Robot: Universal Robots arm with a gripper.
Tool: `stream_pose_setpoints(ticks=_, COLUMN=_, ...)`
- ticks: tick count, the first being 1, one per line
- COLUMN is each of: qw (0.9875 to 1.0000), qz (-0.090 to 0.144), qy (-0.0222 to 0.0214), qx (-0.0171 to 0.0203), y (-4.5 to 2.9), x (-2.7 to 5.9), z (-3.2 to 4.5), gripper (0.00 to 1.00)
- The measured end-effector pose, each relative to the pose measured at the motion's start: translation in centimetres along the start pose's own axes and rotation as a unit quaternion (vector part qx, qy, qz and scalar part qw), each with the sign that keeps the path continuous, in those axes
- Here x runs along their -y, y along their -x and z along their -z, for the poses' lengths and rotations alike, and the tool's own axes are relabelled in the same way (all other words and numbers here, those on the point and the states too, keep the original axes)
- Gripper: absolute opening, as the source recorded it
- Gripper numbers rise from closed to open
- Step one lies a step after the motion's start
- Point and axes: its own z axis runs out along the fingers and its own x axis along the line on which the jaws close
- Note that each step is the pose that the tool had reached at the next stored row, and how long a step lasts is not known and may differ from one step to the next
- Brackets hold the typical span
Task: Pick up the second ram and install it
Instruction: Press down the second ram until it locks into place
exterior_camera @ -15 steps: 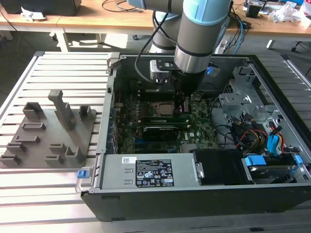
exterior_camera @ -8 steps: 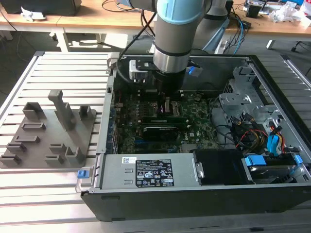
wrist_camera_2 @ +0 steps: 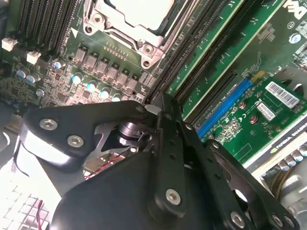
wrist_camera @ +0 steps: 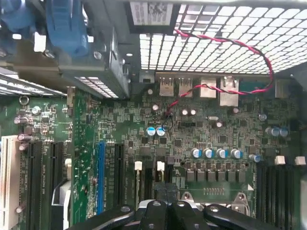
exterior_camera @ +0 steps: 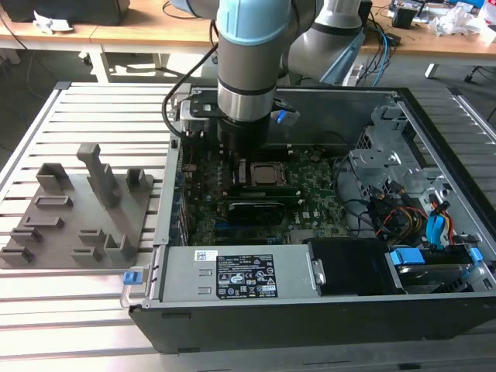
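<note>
- The gripper sits low inside the computer case, beside the processor socket.
- The grey tray lies outside.
- The claw is together, with nothing in it.

The case lies open on the table, motherboard inside. The tray sits beside it toward the exterior view's left. The arm reaches into the case.
</note>
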Motion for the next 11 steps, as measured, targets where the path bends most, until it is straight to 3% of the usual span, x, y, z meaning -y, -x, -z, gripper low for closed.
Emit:
stream_pose_setpoints(ticks=4, qw=1.0, qz=0.0, qy=0.0009, qx=-0.0003, y=0.03, x=0.17, z=1.45, gripper=0.11)
stream_pose_setpoints(ticks=11, qw=1.0, qz=0.0, qy=0.0009, qx=-0.0002, y=0.04, x=0.17, z=1.59, gripper=0.11)
